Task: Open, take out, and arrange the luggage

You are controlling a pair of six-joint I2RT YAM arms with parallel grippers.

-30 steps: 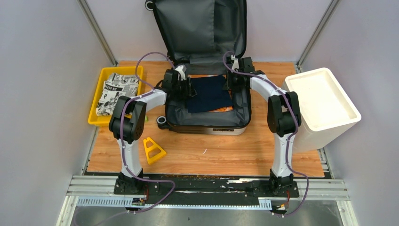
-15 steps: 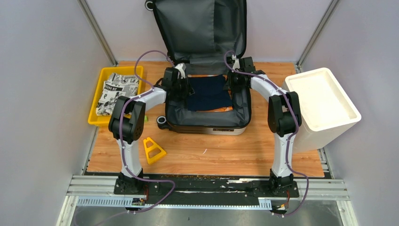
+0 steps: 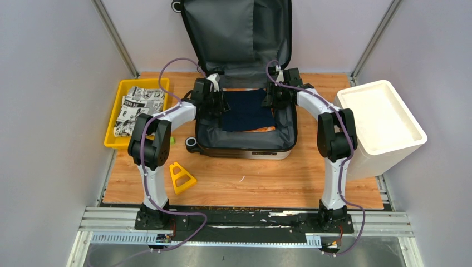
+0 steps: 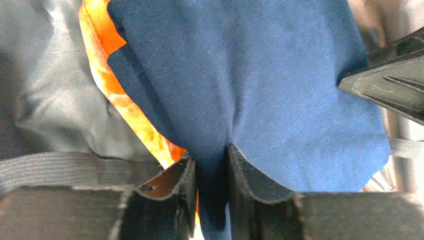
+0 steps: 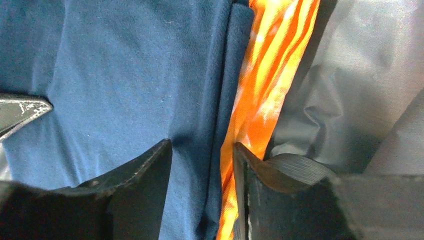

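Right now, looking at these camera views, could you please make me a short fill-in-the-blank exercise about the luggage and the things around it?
1. In the open luggage, the navy cloth lies on top of an ____ cloth.
2. The yellow tray stands to the ____ of the luggage.
3. The printed cloth in the tray is black and ____.
4. The white bin stands to the ____ of the luggage.
Missing words: orange, left, white, right.
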